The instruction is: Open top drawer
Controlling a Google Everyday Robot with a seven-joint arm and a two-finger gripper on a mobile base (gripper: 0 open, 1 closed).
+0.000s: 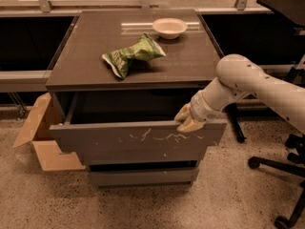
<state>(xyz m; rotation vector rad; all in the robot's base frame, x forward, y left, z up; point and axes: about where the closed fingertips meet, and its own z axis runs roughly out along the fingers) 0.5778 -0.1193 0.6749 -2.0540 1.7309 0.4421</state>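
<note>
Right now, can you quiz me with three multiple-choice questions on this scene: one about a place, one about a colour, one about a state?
1. Where is the robot's hand?
A. High in the air
B. At the upper edge of the top drawer, near its right end
C. Behind the robot

2. What colour is the snack bag?
A. Red
B. Blue
C. Green

3. How is the top drawer?
A. Pulled partly out
B. Shut
C. Taken off

Answers: 1 B, the hand sits on the drawer front's rim; 2 C, it lies green on the cabinet top; 3 A, a dark gap shows behind its front.
</note>
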